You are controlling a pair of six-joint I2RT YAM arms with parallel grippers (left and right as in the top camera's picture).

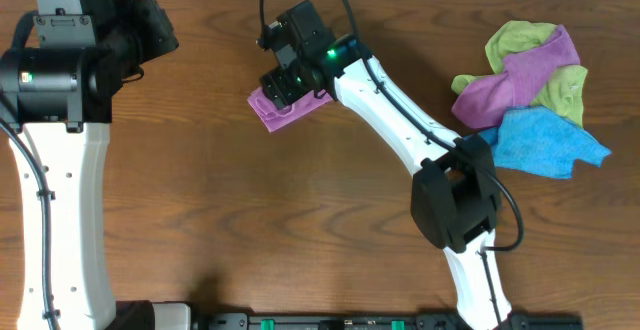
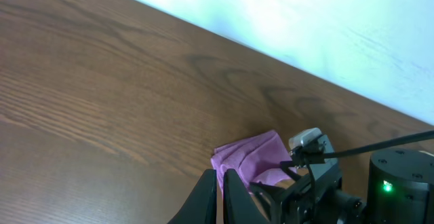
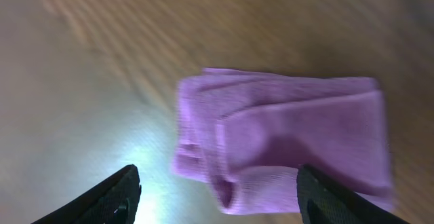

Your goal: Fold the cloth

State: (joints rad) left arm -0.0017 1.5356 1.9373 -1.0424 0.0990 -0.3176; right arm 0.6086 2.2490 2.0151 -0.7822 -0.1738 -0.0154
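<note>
A folded purple cloth [image 1: 278, 110] lies on the wooden table at the upper middle. It also shows in the right wrist view [image 3: 285, 136] as a compact folded bundle, and in the left wrist view [image 2: 247, 157]. My right gripper [image 1: 290, 80] hovers directly over it, open [image 3: 217, 193], with its fingers apart on either side of the cloth and holding nothing. My left gripper [image 2: 220, 193] is shut and empty, away at the upper left of the table, with the cloth beyond its tips.
A heap of crumpled cloths, green [image 1: 520, 42], purple [image 1: 515, 80] and blue [image 1: 545, 140], lies at the table's right. The right arm [image 1: 400, 120] stretches diagonally across the middle. The left arm's white base [image 1: 60, 190] stands at the left edge.
</note>
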